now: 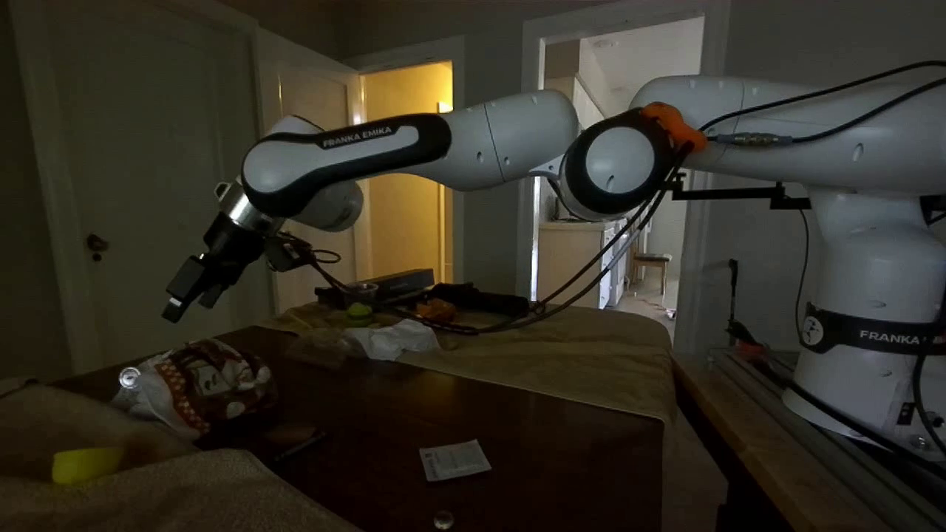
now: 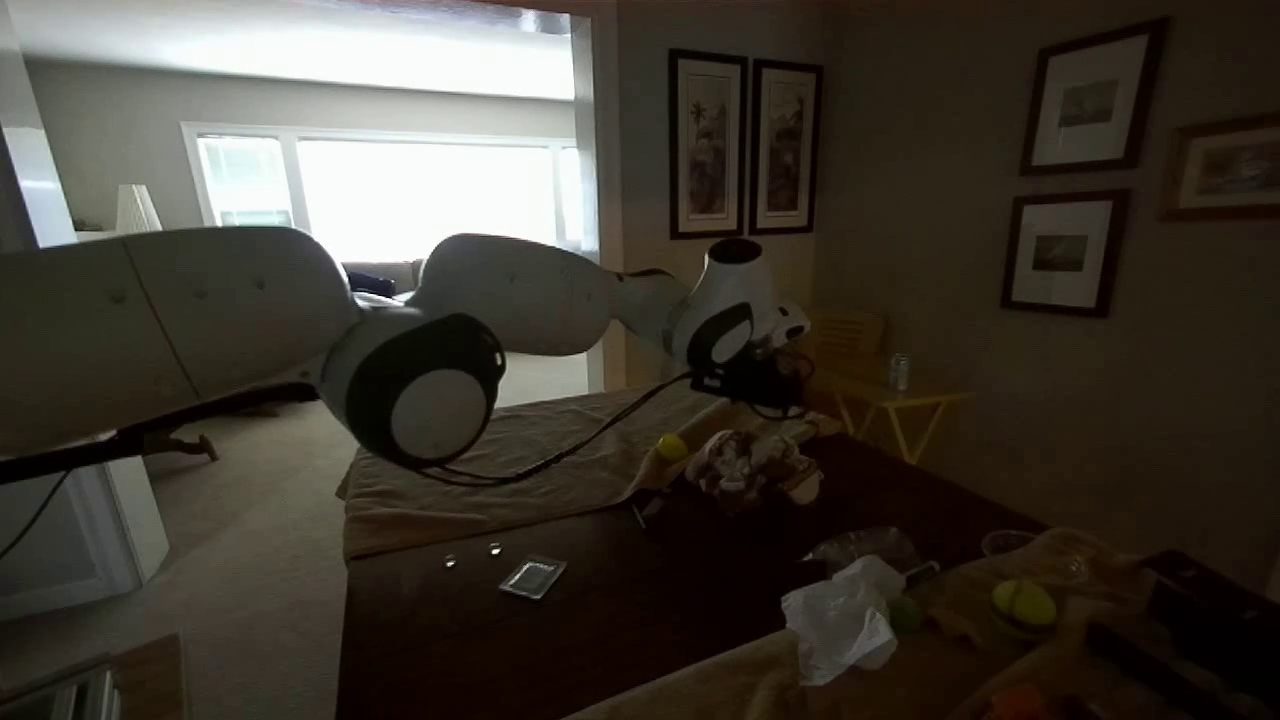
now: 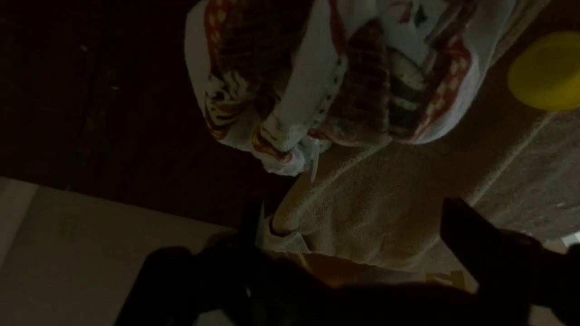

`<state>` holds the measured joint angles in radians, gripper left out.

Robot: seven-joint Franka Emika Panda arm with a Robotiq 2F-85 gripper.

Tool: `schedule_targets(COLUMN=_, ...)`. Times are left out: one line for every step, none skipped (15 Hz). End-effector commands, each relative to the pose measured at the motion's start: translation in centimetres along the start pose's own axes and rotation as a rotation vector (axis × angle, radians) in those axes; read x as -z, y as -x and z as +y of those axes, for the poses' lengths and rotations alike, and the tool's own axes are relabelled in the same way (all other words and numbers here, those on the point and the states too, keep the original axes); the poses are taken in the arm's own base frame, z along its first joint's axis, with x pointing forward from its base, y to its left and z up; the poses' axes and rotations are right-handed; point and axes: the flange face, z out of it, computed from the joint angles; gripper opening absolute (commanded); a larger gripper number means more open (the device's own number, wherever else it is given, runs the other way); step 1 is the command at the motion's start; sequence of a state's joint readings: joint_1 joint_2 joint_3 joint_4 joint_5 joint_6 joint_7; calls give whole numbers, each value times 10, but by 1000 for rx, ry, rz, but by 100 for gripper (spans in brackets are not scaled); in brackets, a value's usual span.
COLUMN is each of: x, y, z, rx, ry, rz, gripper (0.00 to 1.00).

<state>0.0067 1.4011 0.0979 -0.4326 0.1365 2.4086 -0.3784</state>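
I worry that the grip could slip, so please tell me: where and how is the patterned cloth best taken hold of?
Probably pinch an upper fold of the patterned cloth, coming from above: it lies crumpled in a rounded heap with raised folds, nothing covers its top, and the open gripper hangs above it.

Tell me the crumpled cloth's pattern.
White cloth with red and brown print, clearest in the wrist view.

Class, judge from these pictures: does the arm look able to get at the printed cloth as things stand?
Probably yes. The tool is open and empty, raised near the printed cloth, and nothing shows between them in the wrist view, though dim light hides detail.
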Motion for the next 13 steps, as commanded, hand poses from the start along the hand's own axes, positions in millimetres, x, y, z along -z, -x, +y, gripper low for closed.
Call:
schedule_targets(x=-4, y=1, z=-14, rx=85, ry=138, rz=-116, gripper=100)
schedule_targets(x=-9, y=5, z=-18, rx=110, ry=167, rz=-156, gripper=100)
schedule_targets(x=-12, y=9, z=-22, rx=137, ry=193, rz=-196, gripper=100)
schedule_targets(x=-15, y=12, z=-26, rx=162, ry=220, rz=-236, gripper=100)
schedule_targets(x=-18, y=16, z=-30, rx=188, ry=244, rz=-276, gripper=100)
schedule_targets(x=-20, y=18, z=-34, rx=219, ry=264, rz=-316, gripper=100)
schedule_targets(x=-21, y=20, z=-39, rx=246, ry=288, rz=-346, gripper=100)
schedule_targets(x=-23, y=21, z=-44, rx=264, ry=298, rz=-359, gripper=100)
schedule_targets(x=-24, y=19, z=-50, rx=275, ry=296, rz=-352, gripper=100)
schedule_targets(x=-24, y=17, z=-54, rx=281, ry=288, rz=-341, gripper=100)
schedule_targets(x=-26, y=20, z=-46, rx=269, ry=257, rz=-327, gripper=100)
schedule_targets(x=-27, y=20, z=-50, rx=271, ry=253, rz=-326, gripper=100)
schedule_targets(x=-27, y=20, z=-50, rx=270, ry=251, rz=-325, gripper=100)
